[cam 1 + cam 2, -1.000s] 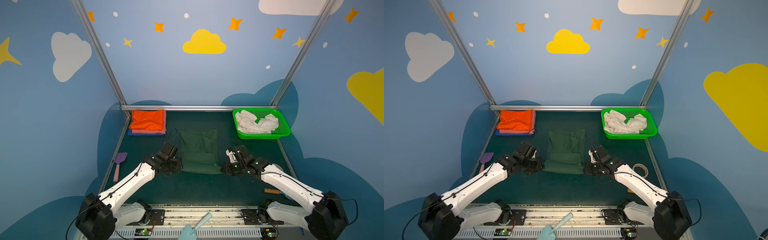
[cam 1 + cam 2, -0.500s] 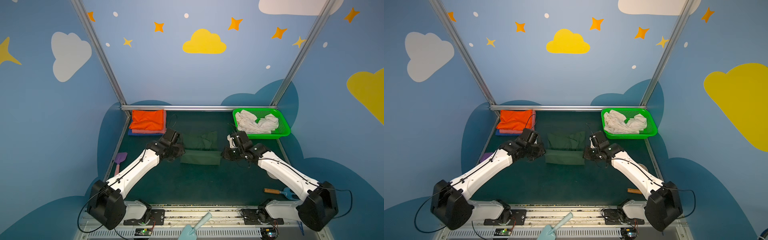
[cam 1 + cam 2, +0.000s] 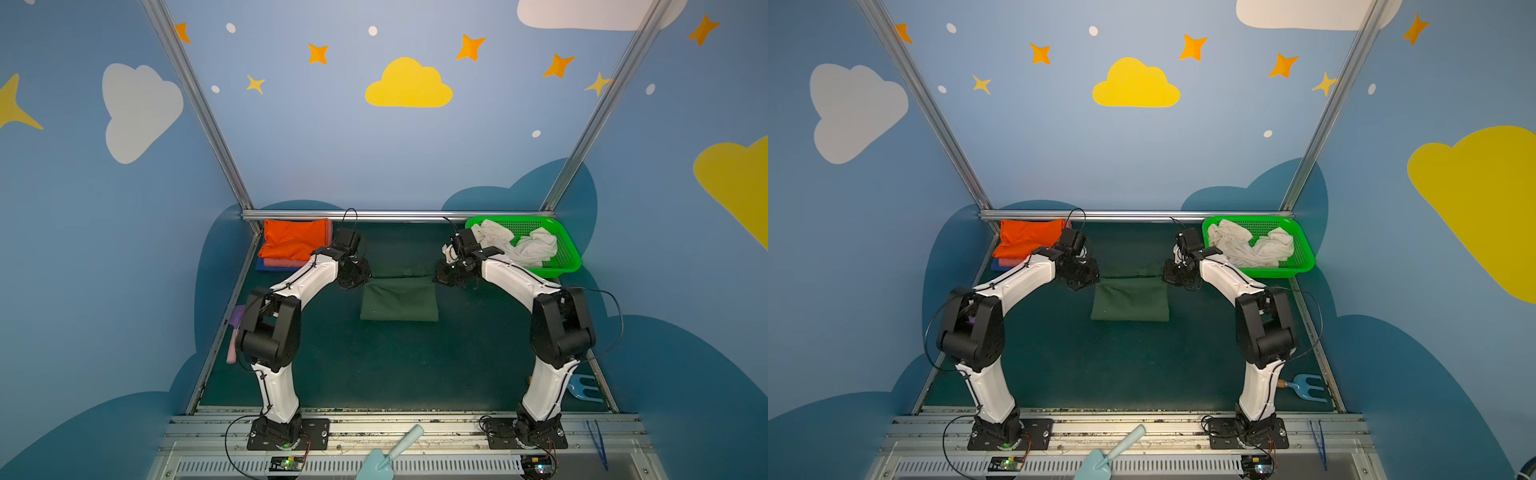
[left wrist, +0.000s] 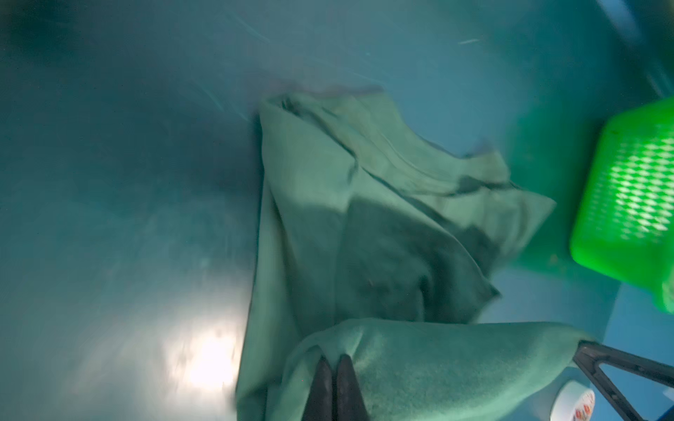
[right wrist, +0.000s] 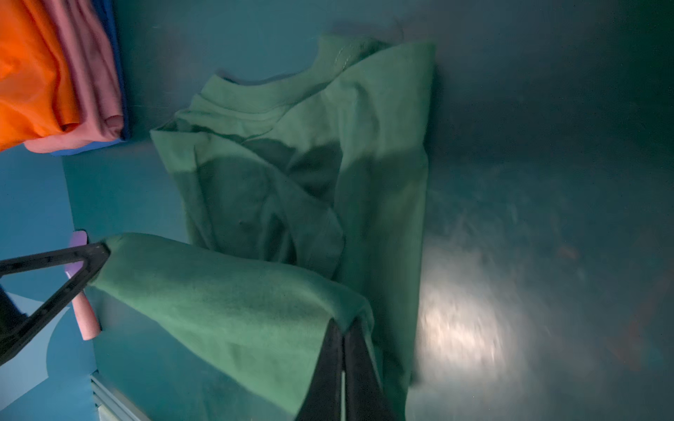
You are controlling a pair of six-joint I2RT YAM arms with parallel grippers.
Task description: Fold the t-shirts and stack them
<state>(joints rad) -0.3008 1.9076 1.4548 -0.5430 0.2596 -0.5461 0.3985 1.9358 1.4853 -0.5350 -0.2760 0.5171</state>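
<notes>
The dark green t-shirt [image 3: 399, 299] is seen in both top views near the middle of the bench [image 3: 374, 365], towards the back, partly folded, with its near part lying flat as a rectangle. Its far edge is pinched at two corners: the left end effector [image 3: 353, 279] is clenched on the cloth at the left corner and the right end effector [image 3: 451, 277] is clenched on it at the right corner. In the left wrist view the black fingers [image 4: 322, 386] are pressed together with a gathered bit of green cloth caught at their tips, and a raised fold is stretched from there across to the other arm's fingers. The same is shown in the right wrist view, where the closed fingers [image 5: 328, 364] hold the raised fold above the lower layers, in which the collar can be made out. In the back left corner of the bench a folded stack is kept, well apart from the held shirt: the orange t-shirt [image 3: 293, 243] on top, the pink t-shirt [image 3: 282, 262] under it and the blue t-shirt [image 3: 266, 268] at the bottom. The white t-shirt [image 3: 519, 245] lies crumpled in the green basket [image 3: 565, 257] at the back right, just behind the right arm.
</notes>
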